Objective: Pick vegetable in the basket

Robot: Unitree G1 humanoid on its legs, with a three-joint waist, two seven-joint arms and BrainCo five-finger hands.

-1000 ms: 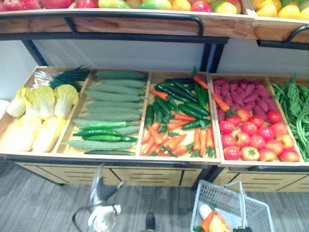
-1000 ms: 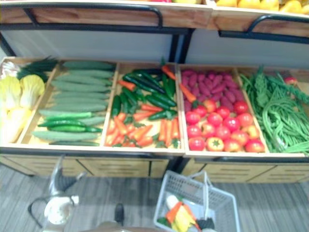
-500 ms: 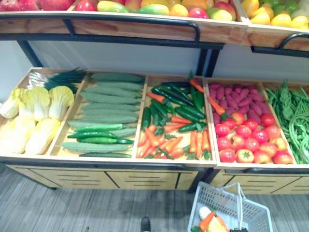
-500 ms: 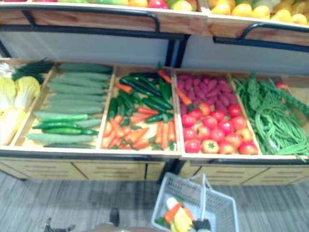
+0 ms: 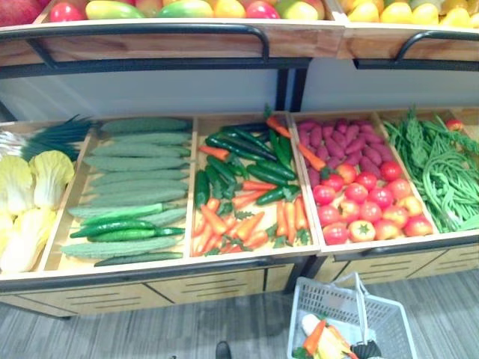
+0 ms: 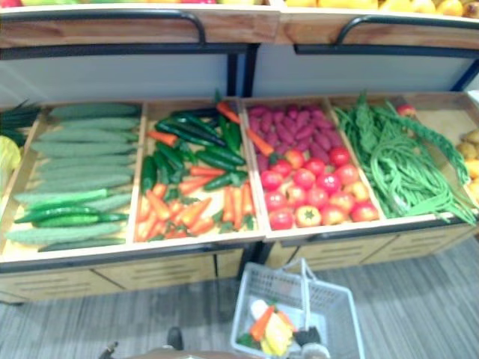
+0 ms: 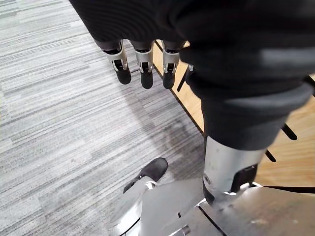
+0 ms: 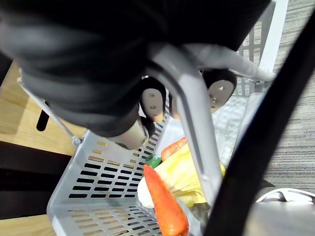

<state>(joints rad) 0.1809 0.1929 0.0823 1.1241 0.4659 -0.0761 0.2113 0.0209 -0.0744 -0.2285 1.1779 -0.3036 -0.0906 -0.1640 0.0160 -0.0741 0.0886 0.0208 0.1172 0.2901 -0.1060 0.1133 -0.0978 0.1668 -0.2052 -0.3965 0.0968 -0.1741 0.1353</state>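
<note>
A pale grey plastic basket is sitting at the lower right of the head views, on the grey floor just in front of a wooden produce counter; its walls are slotted mesh and its handle is standing upright. Inside it, an orange carrot is lying against a yellow vegetable, with a white piece just beside them.

The right hand is gripping the basket: in its wrist view the dark-tipped fingers are curling round the grey handle from above, with the vegetables directly below. The left hand is hanging low over the floor beside the counter's wooden front; its fingers are pointing down, relaxed and straight, holding nothing.

On the counter, the bins are showing yellow leafy cabbages at the left edge, then long green cucumbers, then carrots mixed with dark green peppers, then red tomatoes below purple-red roots, then green beans at the right; a shelf of fruit is running along the top edge.

Compared with a second ago, the whole picture is shifting: every bin is now sitting further left in the frame, so the camera is turning rightwards; the basket is keeping its place at the lower right with the same contents.
</note>
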